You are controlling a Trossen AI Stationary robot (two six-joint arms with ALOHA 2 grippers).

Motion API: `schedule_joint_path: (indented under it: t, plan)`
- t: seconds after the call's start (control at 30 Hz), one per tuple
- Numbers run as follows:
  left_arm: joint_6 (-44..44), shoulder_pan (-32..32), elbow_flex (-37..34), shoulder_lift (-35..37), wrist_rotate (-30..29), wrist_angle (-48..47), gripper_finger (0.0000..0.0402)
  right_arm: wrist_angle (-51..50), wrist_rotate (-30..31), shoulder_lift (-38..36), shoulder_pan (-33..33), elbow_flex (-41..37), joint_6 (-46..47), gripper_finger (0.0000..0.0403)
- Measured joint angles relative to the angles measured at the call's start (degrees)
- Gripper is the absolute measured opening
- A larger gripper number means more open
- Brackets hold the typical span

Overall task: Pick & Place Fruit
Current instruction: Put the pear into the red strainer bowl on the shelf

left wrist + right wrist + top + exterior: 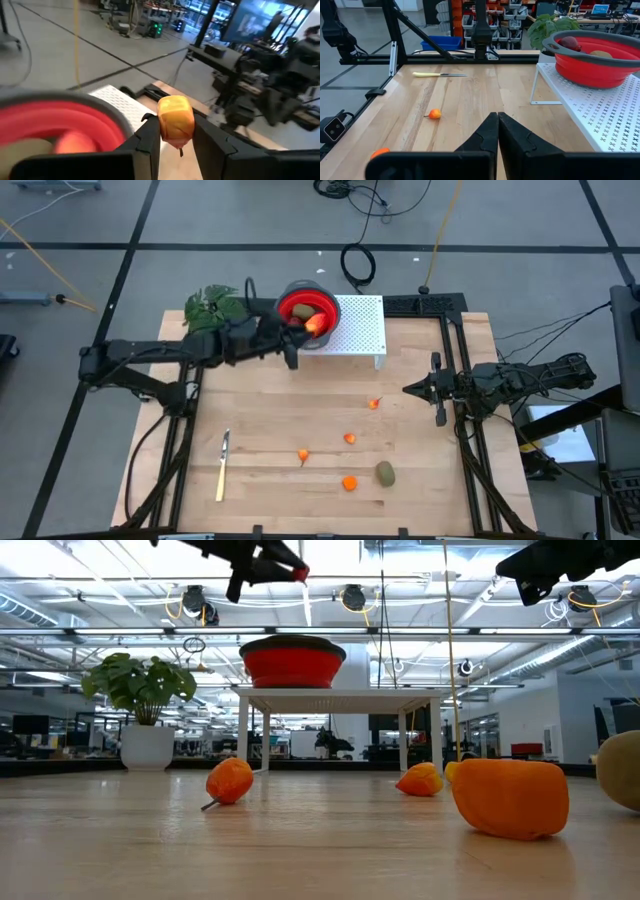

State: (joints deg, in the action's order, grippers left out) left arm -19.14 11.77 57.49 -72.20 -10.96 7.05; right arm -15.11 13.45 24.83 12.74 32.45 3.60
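My left gripper [312,326] hangs over the near rim of the red bowl [303,307] and is shut on a small yellow-orange fruit [176,117]. The bowl stands on a white perforated stand [362,326] and holds a dark red ball [570,43], an olive-brown oval [600,53] and an orange piece [75,142]. Several tiny orange fruits [349,438] and one olive-brown oval [385,473] lie on the table. My right gripper [410,388] waits, shut, above the table's right side. My left gripper pinches the yellow-orange fruit's two sides [162,125] between its two fingers [150,137]. The fruit is lifted clear, beside the bowl's rim [107,117] and above the stand. A short stem [181,150] points down below the fruit.
A pale-yellow knife [222,465] lies near the table's near-left corner. A green leafy plant [213,305] stands left of the bowl. Bare wood spreads between the stand and the scattered fruit. Black frame rails [455,370] run along the table's right edge.
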Motion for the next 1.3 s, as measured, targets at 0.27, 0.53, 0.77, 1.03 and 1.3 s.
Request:
schedule_joint_path:
  t: [0.27,0.53,0.77,1.03,1.3]
  plan:
    - [4.15,8.54,0.04,-0.52,5.67,0.09,0.0093,0.0,0.02,0.0,0.01,-0.01,0.0,0.0004]
    - [9.27,13.21,0.07,-3.88,8.5,-0.17,0.0093,0.26,0.22,-0.01,-0.01,0.0,0.14,0.0004]
    - [16.44,15.16,0.09,-4.28,5.69,-6.17,0.0093,0.26,0.22,0.01,-0.01,0.0,0.39,0.0004]
    - [18.6,17.07,0.11,-4.13,1.1,-10.55,0.0093,0.24,0.22,0.01,0.0,0.0,0.42,0.0004]
    - [17.41,18.79,0.15,-3.82,0.35,-11.11,0.0093,0.22,0.24,0.0,0.01,0.0,0.24,0.0004]
